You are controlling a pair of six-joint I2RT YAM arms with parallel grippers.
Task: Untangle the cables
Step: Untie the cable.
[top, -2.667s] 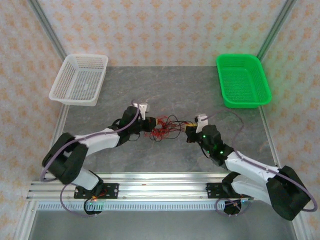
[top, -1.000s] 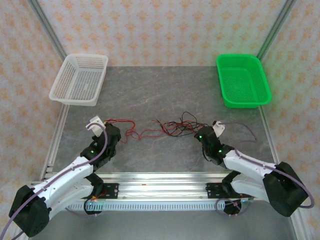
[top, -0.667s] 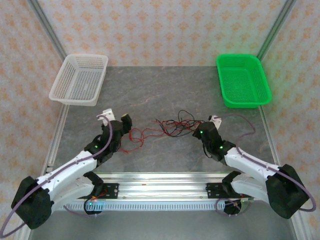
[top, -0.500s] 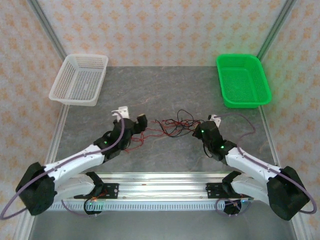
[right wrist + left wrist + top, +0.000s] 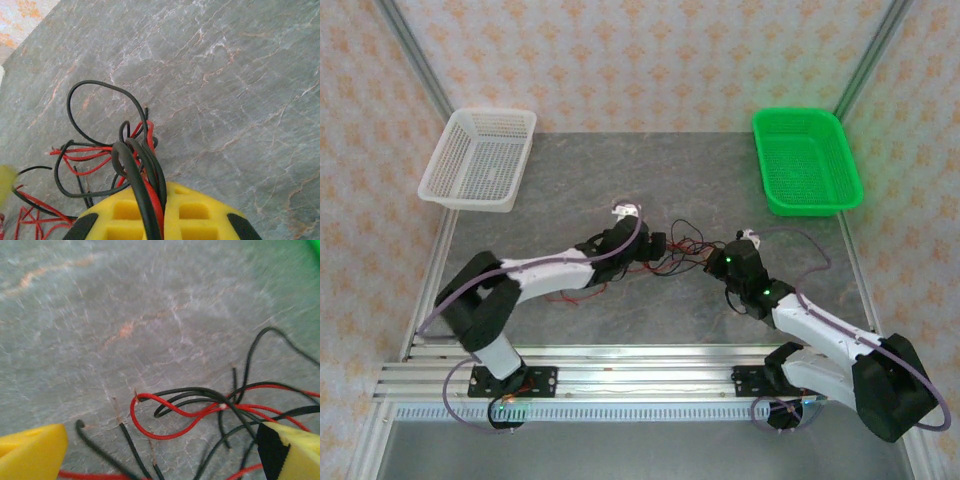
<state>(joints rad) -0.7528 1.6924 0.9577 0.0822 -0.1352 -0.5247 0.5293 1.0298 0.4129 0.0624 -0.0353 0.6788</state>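
Progress partial: thin red and black cables (image 5: pixel 678 250) lie as a loose snarl on the grey marbled tabletop (image 5: pixel 650 180), mid-table between the two arms, black and red strands crossing in several loops, so not separated yet. Left gripper (image 5: pixel 160 454) hovers just over the left end of the snarl, yellow fingertips (image 5: pixel 30 455) spread wide, nothing clamped; a red loop and a few black strands lie on the table in the gap between them. Right gripper (image 5: pixel 150 215) is pressed together on the right end of the bundle, pinching several black strands and a red one that run down between its yellow pads (image 5: pixel 175 196). Top view seems to show a bit of red trailing out under the left arm, apart from the main clump, too thin to be sure. White mesh plastic basket (image 5: pixel 480 165) at far left and green mesh plastic basket (image 5: pixel 807 165) at far right, no cable in either. Judged stage: middle of the job, right end anchored, left side set to take a hold on a strand. Left to do: grab, draw the crossings in the middle apart, get red free of black; dropping them into the baskets afterwards is a guess only
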